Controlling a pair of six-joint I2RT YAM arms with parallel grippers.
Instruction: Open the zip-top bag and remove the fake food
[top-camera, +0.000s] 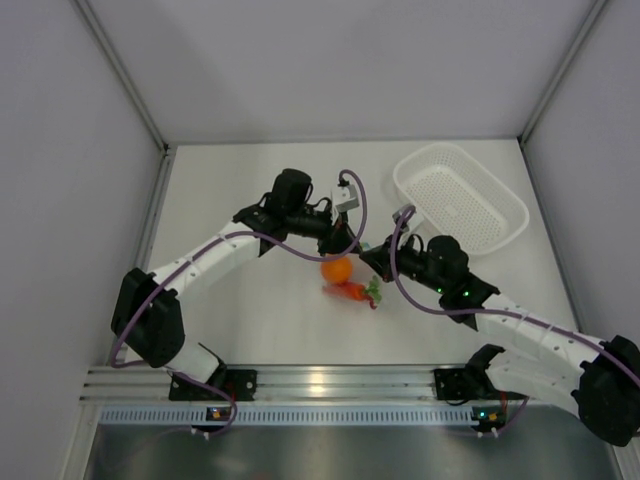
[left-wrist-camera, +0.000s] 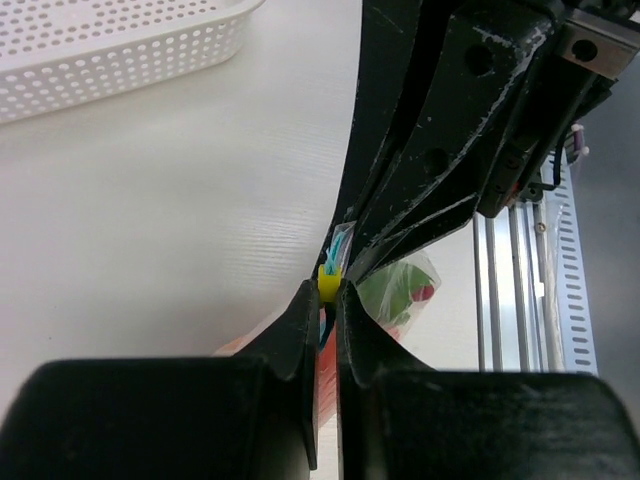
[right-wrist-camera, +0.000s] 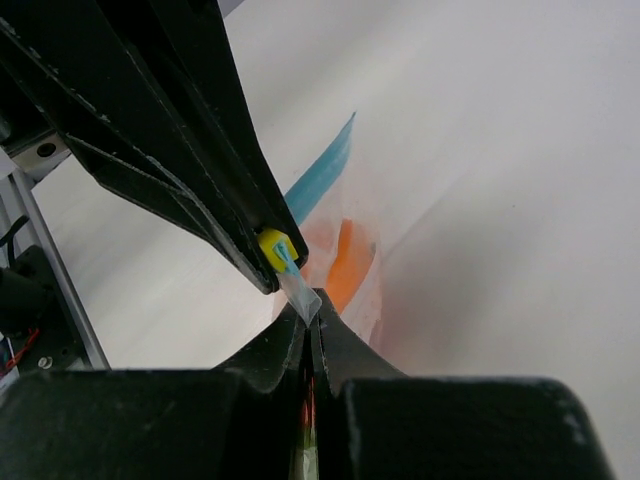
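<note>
Separation should be slow and even, since left gripper (left-wrist-camera: 328, 300) and right gripper (right-wrist-camera: 310, 320) both clamp shut on the mouth of the bag (right-wrist-camera: 325, 170).

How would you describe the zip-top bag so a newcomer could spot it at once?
Find the white perforated basket at far right. Just left of it, both jaws pinch the zip-top bag. Only it is clear plastic with a blue strip.

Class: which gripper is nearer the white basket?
Right. The right gripper is left of the white basket; the left gripper is farther left. Both pinch the zip-top bag.
</note>
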